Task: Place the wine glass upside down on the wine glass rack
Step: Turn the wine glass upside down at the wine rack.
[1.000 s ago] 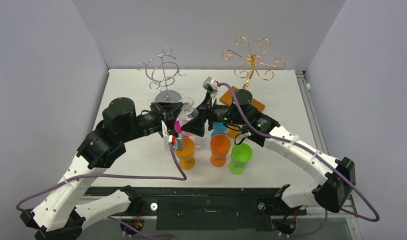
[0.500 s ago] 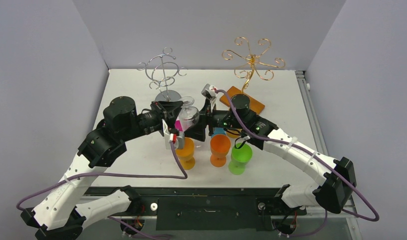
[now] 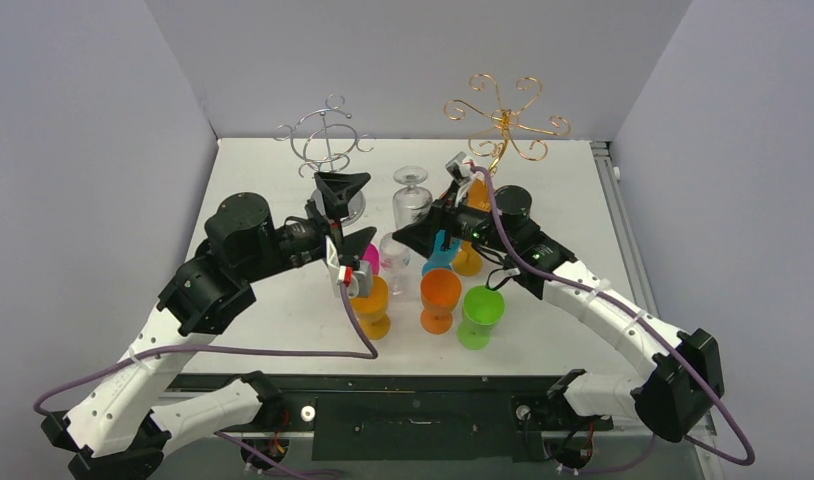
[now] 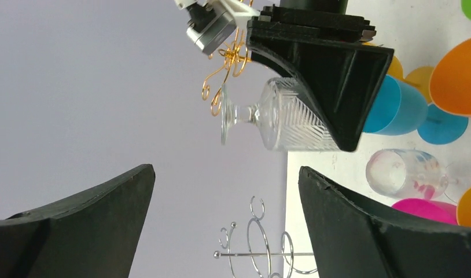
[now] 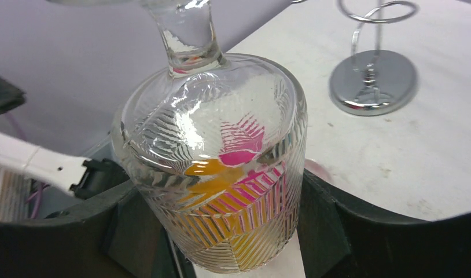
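The clear ribbed wine glass [image 5: 216,145] was held inverted at frame centre by the clamped jaws of the right gripper [image 5: 221,229]; the jaws of the left gripper [image 4: 226,174] stood open and empty, and hanging it on the gold wire rack, upper right, was not yet done.

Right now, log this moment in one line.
right gripper: holds wine glass, stem up | left gripper: open, empty | silver rack, gold rack: no glass hung

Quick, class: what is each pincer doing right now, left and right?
Left pincer: open, holding nothing.
Right pincer: closed on the clear wine glass, held upside down.
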